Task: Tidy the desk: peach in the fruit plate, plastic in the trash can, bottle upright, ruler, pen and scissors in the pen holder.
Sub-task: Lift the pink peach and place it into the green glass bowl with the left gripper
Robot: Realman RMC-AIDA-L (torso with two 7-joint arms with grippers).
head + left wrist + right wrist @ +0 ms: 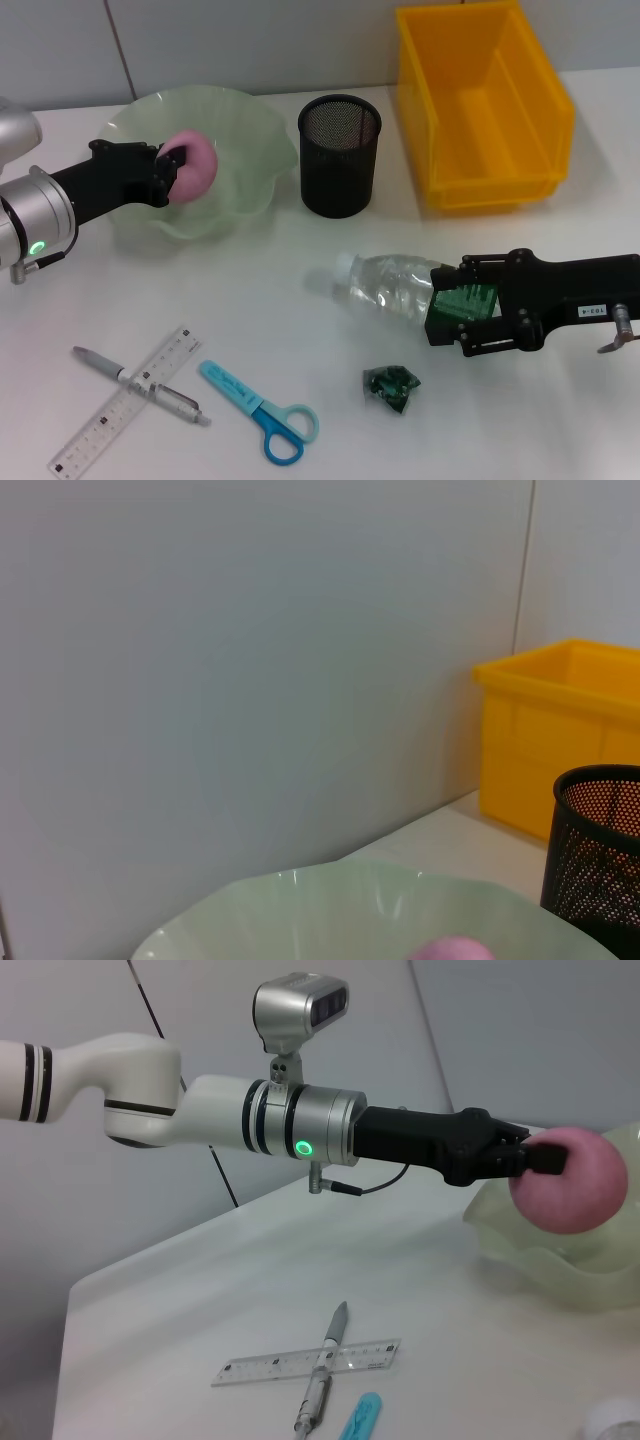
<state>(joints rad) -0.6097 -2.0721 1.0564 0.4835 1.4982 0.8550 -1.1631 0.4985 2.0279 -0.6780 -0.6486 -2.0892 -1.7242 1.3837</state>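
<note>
One soft pink peach [192, 166] sits pinched in the left gripper [172, 168], over the pale green wavy plate [245, 125]; the right gripper [462, 315] squeezes the lying clear plastic bottle [388, 283].

Pink peach [193, 166] in a pale green plate [240, 125]; black mesh pen holder [340, 155]; yellow bin [482, 105]; clear bottle [390, 285] with green label; blue scissors [262, 411]; clear ruler [125, 402]; grey pen [140, 386]; dark green plastic [391, 387].

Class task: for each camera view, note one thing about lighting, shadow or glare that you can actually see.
Head view: soft, even light; the mesh cup casts only a faint shadow on the table, and the lying bottle glints. Left wrist view: mostly plain wall, dimmer at its lower part. Right wrist view: the peach in the left tool is evenly lit, no hard glare.
</note>
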